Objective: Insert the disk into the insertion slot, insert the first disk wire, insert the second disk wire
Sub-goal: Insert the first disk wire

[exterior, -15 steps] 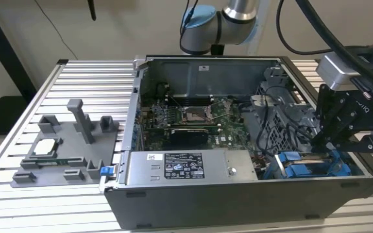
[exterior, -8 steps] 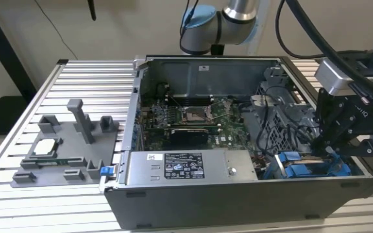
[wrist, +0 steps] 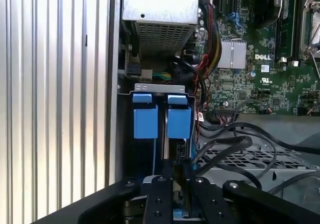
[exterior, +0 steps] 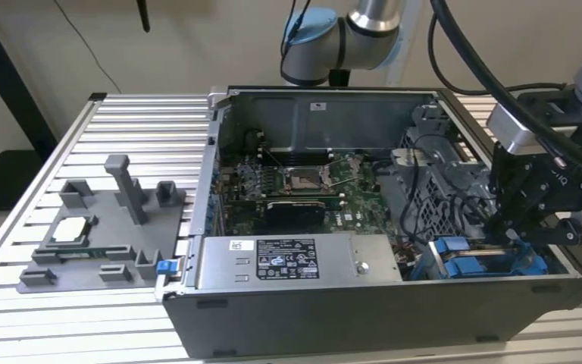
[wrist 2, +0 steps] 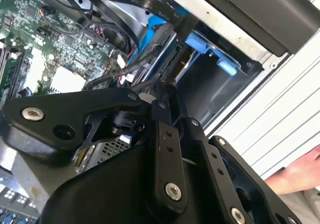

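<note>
An open computer case (exterior: 372, 303) stands on a slatted metal surface (exterior: 139, 129). A grey parts tray (exterior: 99, 250) lies beside it on the exterior view's left. Inside the case, the power supply (exterior: 286, 262) sits along the front wall, with the motherboard (exterior: 301, 189) behind it.

The slot (wrist: 160, 88) is in the case's front corner, on the exterior view's right, just beside the power supply. Two blue carriers (wrist: 145, 119) stand side by side in it. I cannot tell whether either one holds the disk.

Black cables (wrist: 235, 144) loop over a perforated metal cage (wrist: 250, 161) right next to the slot, crowding the path on that side.

The arm (exterior: 357, 30) reaches over the case's right wall. The hand (exterior: 514, 235) points down into that corner, its tip low over the carriers. The hand is closed, but I cannot tell whether it grips anything.
</note>
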Controlling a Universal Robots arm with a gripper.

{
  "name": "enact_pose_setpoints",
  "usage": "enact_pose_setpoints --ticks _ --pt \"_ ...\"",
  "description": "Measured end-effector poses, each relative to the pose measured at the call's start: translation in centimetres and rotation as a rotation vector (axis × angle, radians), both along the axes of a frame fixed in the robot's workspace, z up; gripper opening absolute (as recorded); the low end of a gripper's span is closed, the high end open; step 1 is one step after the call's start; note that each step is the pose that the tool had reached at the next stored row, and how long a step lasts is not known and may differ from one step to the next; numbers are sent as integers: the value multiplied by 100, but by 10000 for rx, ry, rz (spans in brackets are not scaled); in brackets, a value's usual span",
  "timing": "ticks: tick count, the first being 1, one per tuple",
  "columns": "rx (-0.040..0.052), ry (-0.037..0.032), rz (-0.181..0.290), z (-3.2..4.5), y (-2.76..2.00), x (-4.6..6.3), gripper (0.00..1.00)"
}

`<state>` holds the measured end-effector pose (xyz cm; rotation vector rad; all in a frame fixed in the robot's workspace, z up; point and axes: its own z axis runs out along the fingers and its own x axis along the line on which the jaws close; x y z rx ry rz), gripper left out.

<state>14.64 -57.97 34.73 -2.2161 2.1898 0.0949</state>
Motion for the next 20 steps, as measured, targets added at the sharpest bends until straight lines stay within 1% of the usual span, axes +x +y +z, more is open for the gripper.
enact_pose_setpoints --ticks 6,8,10,15,20 --pt "2 -52 26 -39 89 57 0" --pt "-2 -51 27 -51 92 108 0" --pt "-1 -52 26 -62 93 132 0" --pt "-5 -64 26 -82 93 135 0" --pt "-2 -96 27 -104 93 136 0"
